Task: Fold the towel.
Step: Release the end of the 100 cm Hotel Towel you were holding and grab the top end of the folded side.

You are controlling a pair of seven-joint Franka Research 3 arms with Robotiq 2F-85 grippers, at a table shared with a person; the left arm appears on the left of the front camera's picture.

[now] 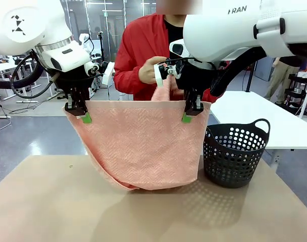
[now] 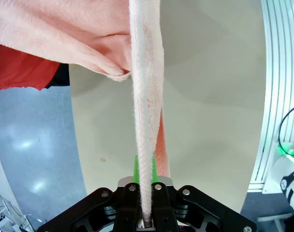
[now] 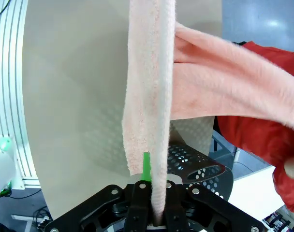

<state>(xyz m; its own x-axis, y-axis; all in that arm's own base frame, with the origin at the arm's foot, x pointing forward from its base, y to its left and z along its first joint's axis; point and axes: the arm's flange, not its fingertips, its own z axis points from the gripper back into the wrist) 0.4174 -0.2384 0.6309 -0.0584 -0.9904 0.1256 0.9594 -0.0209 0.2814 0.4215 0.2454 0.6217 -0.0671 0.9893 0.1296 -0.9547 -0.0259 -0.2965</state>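
The left gripper (image 1: pixel 85 117) is clenched on the top left corner of the towel (image 1: pixel 143 146), up and well to the left of the basket (image 1: pixel 235 156). In its wrist view the green pads (image 2: pixel 136 166) squeeze the towel's edge (image 2: pixel 146 96) between them. The right gripper (image 1: pixel 188 117) is clamped on the other top corner, above and just left of the basket's rim. Its own camera shows the cloth (image 3: pixel 149 96) pinched the same way, with the basket (image 3: pixel 195 162) behind it.

Beyond the top edge, above and left of the basket, a person in a red jacket (image 1: pixel 138 45) has a hand (image 1: pixel 151 69) at a bunched part of the towel that rises between the grippers. The right arm's wrist partly hides this.

The towel hangs as a wide sheet left of the basket. Its lower fold hangs above the table (image 1: pixel 42 212), and its right edge is just beside the basket's wall; whether they touch is unclear. The cloth is salmon pink with a zigzag weave. The top edge is taut, and the bottom left corner curls under.
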